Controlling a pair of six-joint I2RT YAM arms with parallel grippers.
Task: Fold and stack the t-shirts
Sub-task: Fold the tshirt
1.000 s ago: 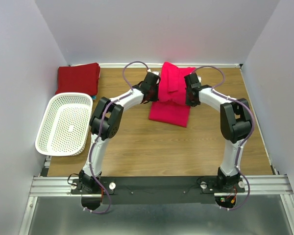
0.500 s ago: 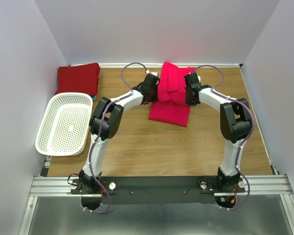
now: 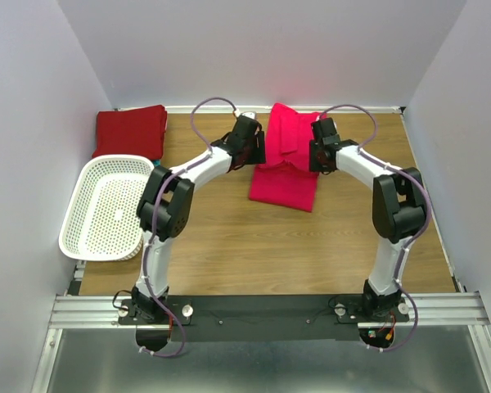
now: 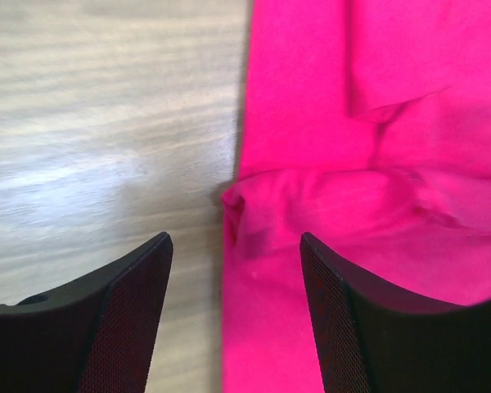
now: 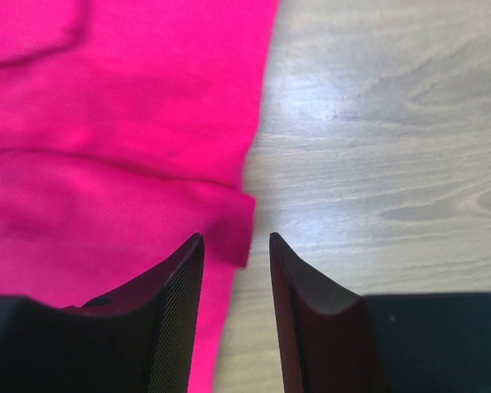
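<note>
- Left gripper (image 3: pixel 259 152): fingers spread wide and nothing held between them. It sits at the left edge of the pink shirt (image 3: pixel 285 184).
- Left wrist view: left gripper (image 4: pixel 236 315) hangs over the pink shirt (image 4: pixel 352 164) edge. One fingertip is over bare table (image 4: pixel 106 123), the other over fabric. A small bunched fold of the edge lies just ahead of the gap.
- Right gripper (image 3: pixel 314 155): at the right edge of the same shirt, opposite the left one.
- Right wrist view: right gripper (image 5: pixel 236 307) has its fingers apart with only a narrow gap. No cloth is pinched. A doubled-over corner of the pink shirt (image 5: pixel 106 123) lies at the mouth of the gap; the table (image 5: pixel 393 123) shows through beside it.
- Cannot tell from any view whether either set of fingertips touches the cloth or the wood.
- Pink shirt: far middle of the table (image 3: pixel 229 246), between the two grippers. It is partly folded into a long strip that runs from the back wall toward the arms. The far part is narrower and layered on top; the near part is wider and lies flat, slightly skewed.
- Red shirt (image 3: pixel 131 131): folded, in the far left corner, well apart from the pink one.
- Basket (image 3: pixel 75 214): white, perforated, at the left edge, just nearer than the red shirt.
</note>
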